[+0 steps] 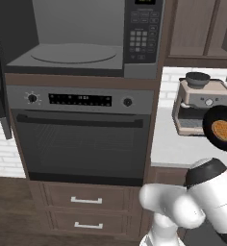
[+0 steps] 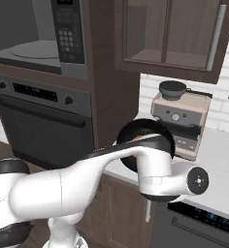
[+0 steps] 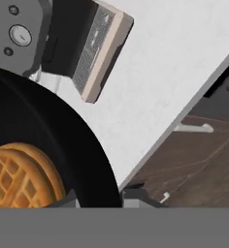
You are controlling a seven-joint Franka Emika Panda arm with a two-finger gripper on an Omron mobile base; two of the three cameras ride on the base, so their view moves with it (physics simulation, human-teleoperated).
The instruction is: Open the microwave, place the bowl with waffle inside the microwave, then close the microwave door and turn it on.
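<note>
matt black bowl (image 1: 222, 128); grey steel microwave (image 1: 81, 36); wood drawers (image 1: 86, 209)

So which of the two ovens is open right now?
The upper one, the microwave: its grey inside and round glass turntable are showing. The oven below, with knobs, has its black glass door shut.

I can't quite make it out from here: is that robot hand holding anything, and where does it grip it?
Yes: the gripper holds the black bowl with waffle by its rim, one finger outside the edge, lifted and tilted above the counter.
</note>
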